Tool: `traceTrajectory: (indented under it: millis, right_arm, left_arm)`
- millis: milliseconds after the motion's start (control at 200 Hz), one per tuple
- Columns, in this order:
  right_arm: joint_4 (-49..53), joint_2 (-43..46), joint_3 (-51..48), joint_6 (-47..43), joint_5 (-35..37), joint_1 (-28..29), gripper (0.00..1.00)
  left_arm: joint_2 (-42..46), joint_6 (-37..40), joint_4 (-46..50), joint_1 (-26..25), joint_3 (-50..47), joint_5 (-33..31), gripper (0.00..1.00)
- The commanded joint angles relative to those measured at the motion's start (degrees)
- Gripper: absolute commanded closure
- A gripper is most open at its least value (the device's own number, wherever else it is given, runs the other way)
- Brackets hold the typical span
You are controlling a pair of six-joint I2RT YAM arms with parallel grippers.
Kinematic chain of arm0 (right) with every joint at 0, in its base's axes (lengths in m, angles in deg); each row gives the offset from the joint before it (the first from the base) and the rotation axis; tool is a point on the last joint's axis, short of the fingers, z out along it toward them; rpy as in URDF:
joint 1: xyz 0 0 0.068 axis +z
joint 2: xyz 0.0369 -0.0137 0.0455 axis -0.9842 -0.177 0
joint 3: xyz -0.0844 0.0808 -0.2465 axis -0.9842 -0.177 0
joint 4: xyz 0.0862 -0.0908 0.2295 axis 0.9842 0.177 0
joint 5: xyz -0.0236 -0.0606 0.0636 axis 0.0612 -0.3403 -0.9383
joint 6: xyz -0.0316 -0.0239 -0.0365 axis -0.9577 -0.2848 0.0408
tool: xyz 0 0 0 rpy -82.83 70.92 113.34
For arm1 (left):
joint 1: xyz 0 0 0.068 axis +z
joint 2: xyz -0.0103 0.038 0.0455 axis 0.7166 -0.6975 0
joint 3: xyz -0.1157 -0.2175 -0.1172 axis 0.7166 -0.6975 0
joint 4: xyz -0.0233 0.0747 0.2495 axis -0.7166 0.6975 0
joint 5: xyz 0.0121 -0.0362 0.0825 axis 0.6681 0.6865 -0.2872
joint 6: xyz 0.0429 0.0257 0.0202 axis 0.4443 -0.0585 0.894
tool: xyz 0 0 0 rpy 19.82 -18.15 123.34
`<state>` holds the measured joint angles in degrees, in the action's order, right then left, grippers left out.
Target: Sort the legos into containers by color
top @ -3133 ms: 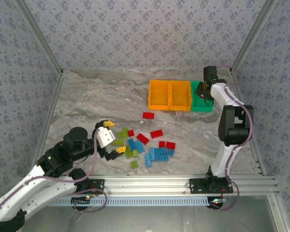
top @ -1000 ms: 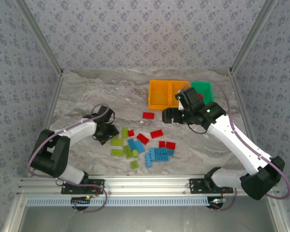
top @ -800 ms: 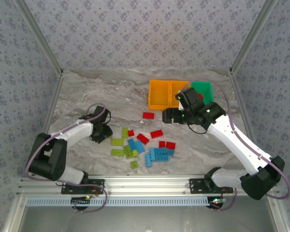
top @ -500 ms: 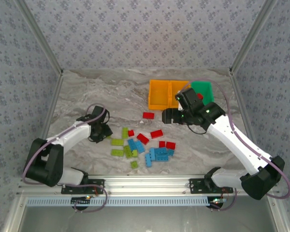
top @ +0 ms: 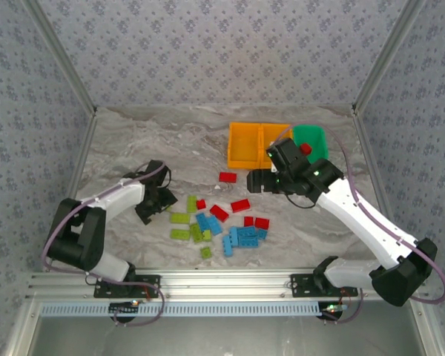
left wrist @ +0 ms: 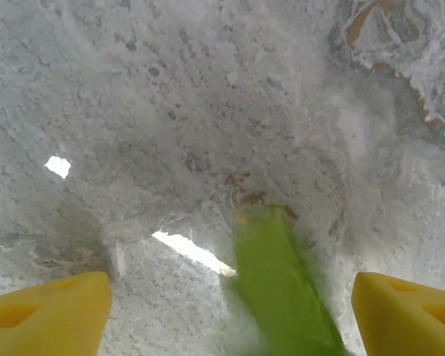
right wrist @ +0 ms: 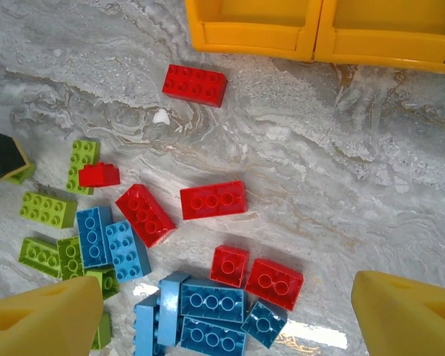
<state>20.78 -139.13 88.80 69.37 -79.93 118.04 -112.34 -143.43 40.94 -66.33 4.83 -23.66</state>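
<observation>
Left gripper (left wrist: 230,308) and right gripper (right wrist: 226,311), jaws apart.
We are seeing a blurred green brick (left wrist: 278,289) between left fingers (left wrist: 44,311), red bricks (right wrist: 213,199) lying under the right.

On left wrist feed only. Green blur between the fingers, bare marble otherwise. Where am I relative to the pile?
Observer: Top camera has the left end effector at the pile's left edge, right beside the lime green bricks.
Operator: Bins?
Observer: Two orange bins and a green bin stand in a row at the back, just right of centre, across the pile from you.
Operator: Right arm in my way?
Observer: No. The right end effector hangs open and empty over the red bricks on the pile's right side, near the orange bins.
</observation>
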Motion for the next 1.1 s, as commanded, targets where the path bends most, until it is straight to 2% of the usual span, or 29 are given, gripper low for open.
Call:
traceTrajectory:
  millis: [0,145,320,405,455,570,625,745,800,839,909,1094]
  right_arm:
    - [2.7,1.6,1.4,1.3,3.0,1.1,0.1]
    - [3.1,1.6,1.4,1.1,3.6,1.8,0.1]
    - [3.4,1.8,1.4,0.9,4.5,1.9,0.1]
    - [3.3,1.7,1.2,0.9,4.5,2.0,0.1]
    - [3.1,1.7,1.1,0.8,4.6,2.1,0.1]
    - [3.2,1.9,0.8,0.8,4.8,2.2,0.1]
    - [3.1,1.8,0.7,0.8,4.9,2.2,0.1]
    - [2.3,1.9,0.4,0.8,4.8,2.3,0.09]
    - [1.5,1.7,0.1,0.7,4.5,2.3,0.1]
    - [1.0,1.3,0.2,0.6,4.3,2.4,0.09]
    - [1.3,0.5,0.9,0.3,3.8,2.3,0.09]
    - [2.3,0.0,1.8,0.0,3.6,2.7,0.09]
  left_arm:
    - [-1.3,-4.0,-0.3,0.4,1.5,-1.4,0.15]
    - [-3.7,-3.2,-0.9,0.5,2.7,-2.1,0.23]
    - [-5.3,-2.8,-1.5,0.6,2.6,-1.4,0.54]
    - [-4.2,-1.6,-2.5,0.6,1.7,-0.1,0.59]
    - [-3.1,-0.1,-2.6,0.5,1.4,1.2,0.53]
    - [2.8,2.0,2.1,-0.5,1.2,-1.1,0.17]
    - [6.9,1.7,6.2,-1.1,0.7,-3.7,0.07]
    - [16.8,2.3,10.3,-4.8,-1.7,-7.6,0.02]
    - [20.1,3.5,9.5,-6.6,-3.5,-6.2,0.01]
    - [21.6,4.5,8.4,-6.8,-4.7,-3.0,0.01]
    - [22.0,5.6,7.9,-7.7,-5.7,0.6,0.01]
    - [18.6,4.5,7.6,-8.3,-8.1,-3.4,0.01]
